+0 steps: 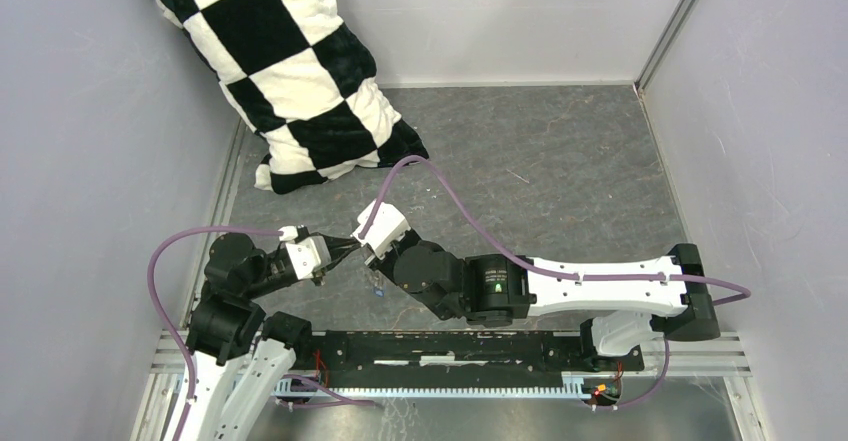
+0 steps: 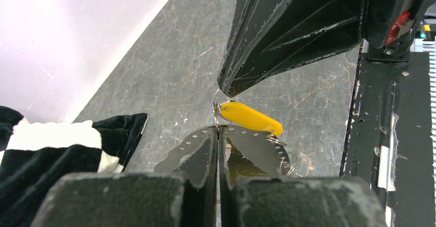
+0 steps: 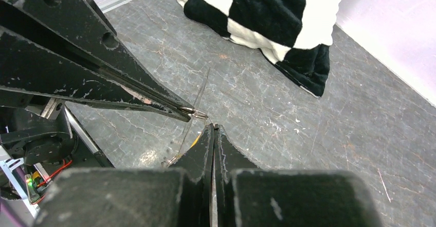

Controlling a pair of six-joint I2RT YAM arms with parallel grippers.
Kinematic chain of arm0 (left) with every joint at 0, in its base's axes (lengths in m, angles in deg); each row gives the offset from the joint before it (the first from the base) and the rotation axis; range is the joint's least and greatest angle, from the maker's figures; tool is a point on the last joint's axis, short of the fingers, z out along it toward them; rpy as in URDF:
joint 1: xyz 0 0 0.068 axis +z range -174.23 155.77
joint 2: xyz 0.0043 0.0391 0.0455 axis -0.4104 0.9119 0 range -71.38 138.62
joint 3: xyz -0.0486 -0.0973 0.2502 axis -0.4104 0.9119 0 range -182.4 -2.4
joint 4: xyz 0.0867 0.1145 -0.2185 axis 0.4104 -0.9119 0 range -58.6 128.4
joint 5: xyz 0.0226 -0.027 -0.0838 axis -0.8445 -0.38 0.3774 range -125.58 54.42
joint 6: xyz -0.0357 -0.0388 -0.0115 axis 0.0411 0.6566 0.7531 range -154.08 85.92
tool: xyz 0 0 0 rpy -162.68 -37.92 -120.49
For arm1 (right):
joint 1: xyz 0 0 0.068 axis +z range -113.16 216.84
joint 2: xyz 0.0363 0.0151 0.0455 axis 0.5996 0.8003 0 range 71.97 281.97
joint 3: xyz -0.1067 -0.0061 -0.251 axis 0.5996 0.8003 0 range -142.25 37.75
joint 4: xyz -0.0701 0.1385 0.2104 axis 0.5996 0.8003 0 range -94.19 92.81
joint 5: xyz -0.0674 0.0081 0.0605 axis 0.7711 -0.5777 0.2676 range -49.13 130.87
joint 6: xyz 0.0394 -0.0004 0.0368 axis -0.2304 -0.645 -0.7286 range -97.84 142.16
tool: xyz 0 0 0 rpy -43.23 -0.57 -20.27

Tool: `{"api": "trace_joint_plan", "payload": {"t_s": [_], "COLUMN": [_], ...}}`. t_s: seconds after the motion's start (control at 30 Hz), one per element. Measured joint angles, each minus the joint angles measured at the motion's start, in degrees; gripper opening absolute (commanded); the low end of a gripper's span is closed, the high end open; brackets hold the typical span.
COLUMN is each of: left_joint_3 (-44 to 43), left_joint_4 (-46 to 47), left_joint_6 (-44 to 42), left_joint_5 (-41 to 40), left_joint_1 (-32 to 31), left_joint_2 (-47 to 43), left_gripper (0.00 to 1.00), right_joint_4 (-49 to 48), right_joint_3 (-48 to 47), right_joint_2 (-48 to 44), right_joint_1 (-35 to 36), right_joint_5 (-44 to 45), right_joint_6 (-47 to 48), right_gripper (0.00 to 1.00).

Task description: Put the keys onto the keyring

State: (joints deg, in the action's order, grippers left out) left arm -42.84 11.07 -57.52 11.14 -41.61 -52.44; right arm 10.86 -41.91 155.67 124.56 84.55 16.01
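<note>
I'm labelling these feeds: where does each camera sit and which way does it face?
Top external: above and behind the bases, looking down on the table, checkered pillow and both arms, left gripper meeting right gripper.
Left wrist: on the left arm, facing along its shut fingers toward the yellow key and the right gripper.
Right wrist: on the right arm, facing along its shut fingers toward the left gripper and pillow.
Shared: each wrist view shows the other arm's fingertips; all show the pillow.
</note>
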Motion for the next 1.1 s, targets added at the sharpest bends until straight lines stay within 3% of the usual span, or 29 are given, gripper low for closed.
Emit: {"api": "trace_joint_plan", "payload": {"t_s": [1.1], "left_joint_3": [-0.02], "left_joint_4": [-0.39], "left_joint_6": [-0.44], "left_joint_5": [2.08], "left_joint_1": [0.0], "left_joint_2": [-1.42], "left_gripper": [0.02], "right_joint_4": [-3.8], "right_joint_3": [2.71], "right_joint_2": [-2.64], "right_joint_1": [0.0], "right_joint_5": [-2.62], "right_joint_6": [0.2], "right_gripper": [0.0]}}
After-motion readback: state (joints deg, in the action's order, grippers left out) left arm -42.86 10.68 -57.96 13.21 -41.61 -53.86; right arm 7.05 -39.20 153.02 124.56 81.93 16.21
